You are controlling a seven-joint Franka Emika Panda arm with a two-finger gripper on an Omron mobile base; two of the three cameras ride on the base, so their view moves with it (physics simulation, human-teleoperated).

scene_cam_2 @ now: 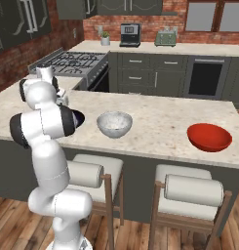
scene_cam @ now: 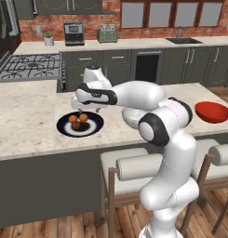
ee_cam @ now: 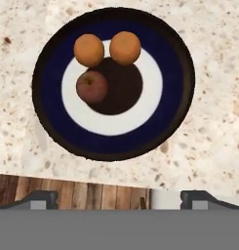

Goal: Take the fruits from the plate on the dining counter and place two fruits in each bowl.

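Note:
On the dining counter (scene_cam: pixel 27 123) lies the dark navy plate (ee_cam: pixel 175 83) with two orange fruits (ee_cam: pixel 89 50) (ee_cam: pixel 125 48) and a dark red-brown fruit (ee_cam: pixel 92 87) close together on its far-left part. My gripper (ee_cam: pixel 118 197) hangs open above the plate (scene_cam: pixel 94 126), nothing between its fingertips (ee_cam: pixel 40 197). In the left base view the gripper (scene_cam: pixel 81 111) is just over the fruits (scene_cam: pixel 76 124). The grey-white bowl (scene_cam_2: pixel 114 123) stands right of the plate (scene_cam_2: pixel 78 117). Farther right is the red bowl (scene_cam_2: pixel 209 136) (scene_cam: pixel 213 111). My arm hides part of the grey-white bowl (scene_cam: pixel 129 120).
Two padded stools (scene_cam_2: pixel 94 175) (scene_cam_2: pixel 193 189) stand against the counter's near side. The counter's front edge and wood floor (ee_cam: pixel 91 195) lie just below the plate in the hand view. A stove (scene_cam: pixel 29 65) and the back counter (scene_cam: pixel 134 44) with appliances are beyond.

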